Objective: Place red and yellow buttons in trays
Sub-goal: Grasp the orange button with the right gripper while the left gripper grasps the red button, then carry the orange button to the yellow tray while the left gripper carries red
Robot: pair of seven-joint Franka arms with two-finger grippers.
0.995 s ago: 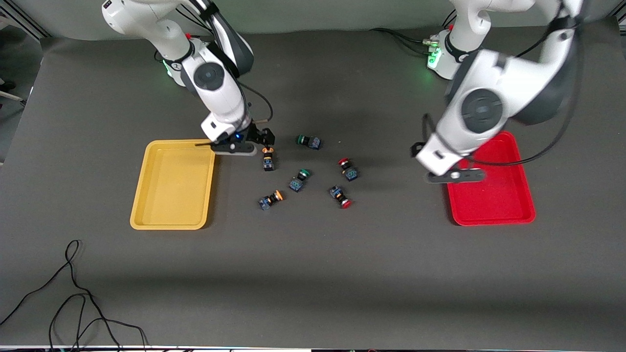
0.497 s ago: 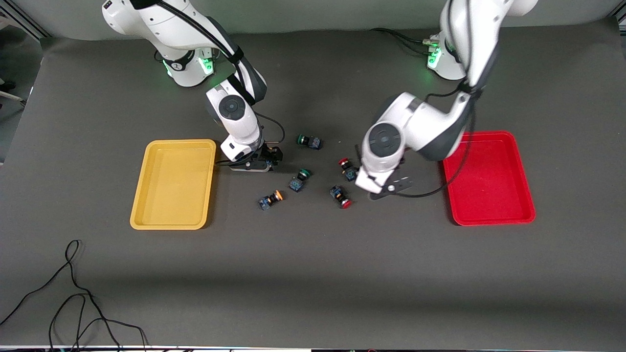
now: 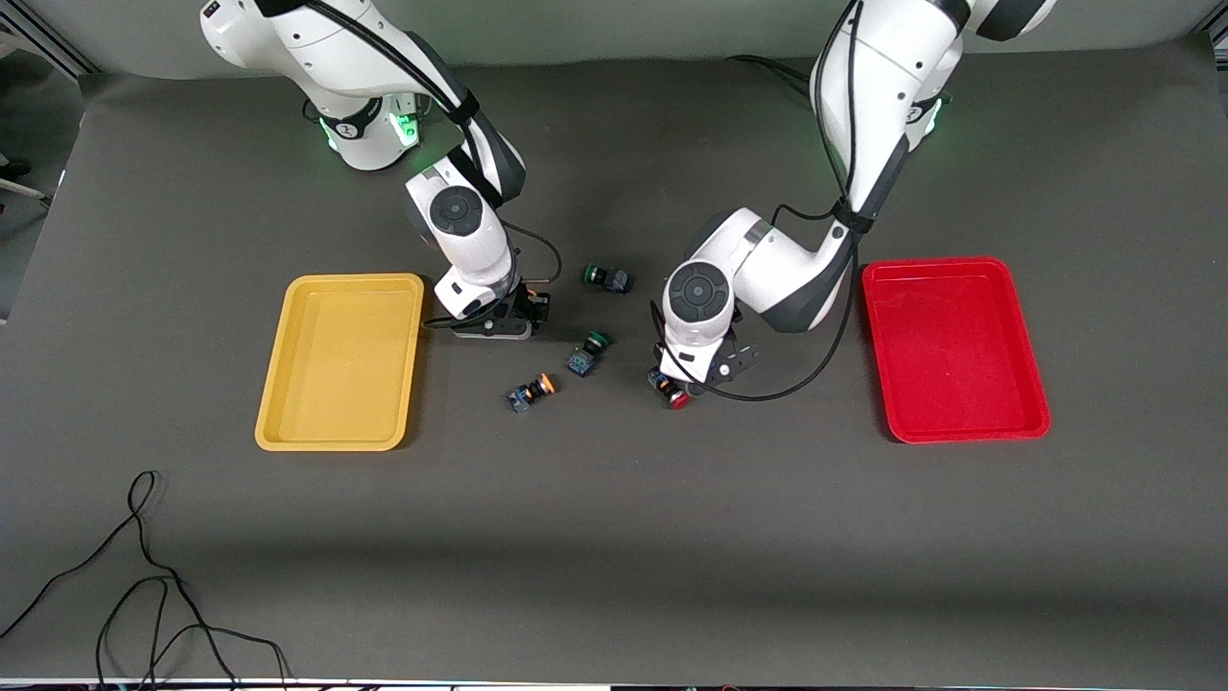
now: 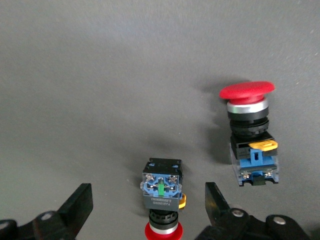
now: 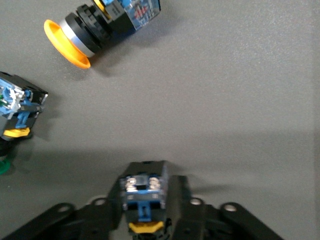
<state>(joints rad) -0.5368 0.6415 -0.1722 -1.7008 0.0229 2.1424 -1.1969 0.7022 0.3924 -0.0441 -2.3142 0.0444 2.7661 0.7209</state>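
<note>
My right gripper (image 3: 523,315) is shut on the dark blue-black body of a yellow button (image 5: 145,200), low over the table beside the yellow tray (image 3: 341,365); the cap is hidden. A second yellow button (image 3: 532,392) lies nearer the front camera and shows in the right wrist view (image 5: 95,25). My left gripper (image 3: 683,382) is open, low over a red button (image 3: 672,392). In the left wrist view its jaws stand either side of that button (image 4: 162,192) without touching. The other red button (image 4: 250,135) lies close by, hidden under the arm in the front view. The red tray (image 3: 950,355) holds nothing.
Two green-capped buttons lie on the mat, one (image 3: 606,278) toward the robots' bases and one (image 3: 587,353) between the two grippers. A black cable (image 3: 144,576) loops near the front edge at the right arm's end.
My left arm swung from over the red tray down to the red buttons. My right gripper moved over the yellow button beside the yellow tray and shut on it.
</note>
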